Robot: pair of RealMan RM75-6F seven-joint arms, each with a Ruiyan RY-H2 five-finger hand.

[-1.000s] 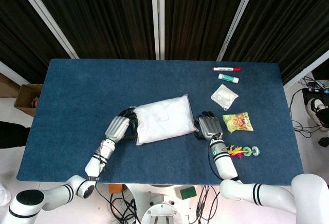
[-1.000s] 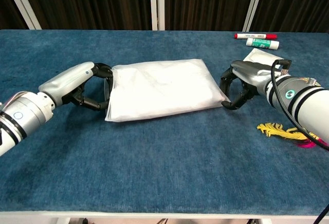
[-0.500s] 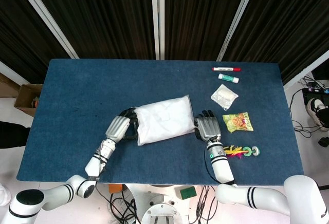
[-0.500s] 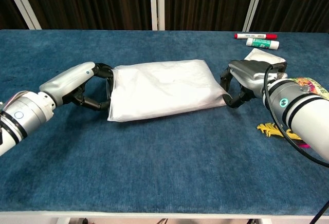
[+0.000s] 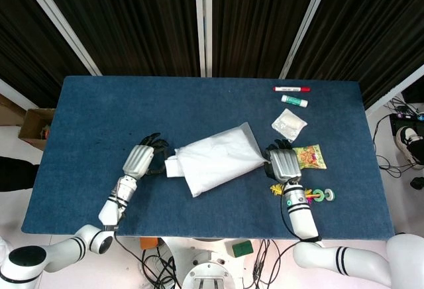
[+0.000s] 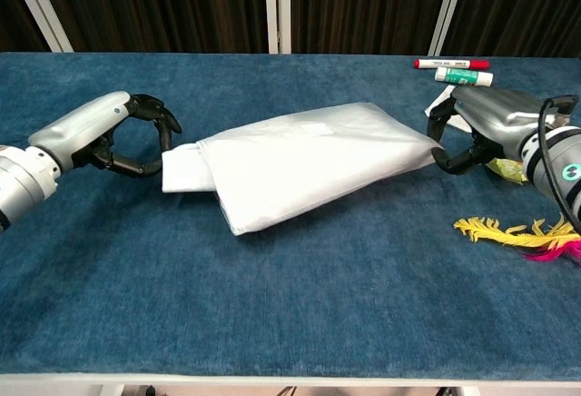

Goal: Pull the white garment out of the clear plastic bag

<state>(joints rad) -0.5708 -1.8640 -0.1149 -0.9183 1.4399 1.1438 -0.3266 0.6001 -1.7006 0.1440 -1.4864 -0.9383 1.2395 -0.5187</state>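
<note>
The clear plastic bag lies slanted across the middle of the blue table, with the white garment still mostly inside it. A folded end of the white garment sticks out of the bag's left opening. My left hand sits just left of that end, and its curled fingers pinch the garment's edge. My right hand grips the bag's right end, which is pulled taut.
Behind the right hand lie a red marker, a green-and-white tube and a small white packet. A yellow-green snack bag and coloured feathers with rings lie close to the right hand.
The two hands have moved apart. The bag has slid to the right and tilted, and the garment's end now shows outside the bag's left opening.
</note>
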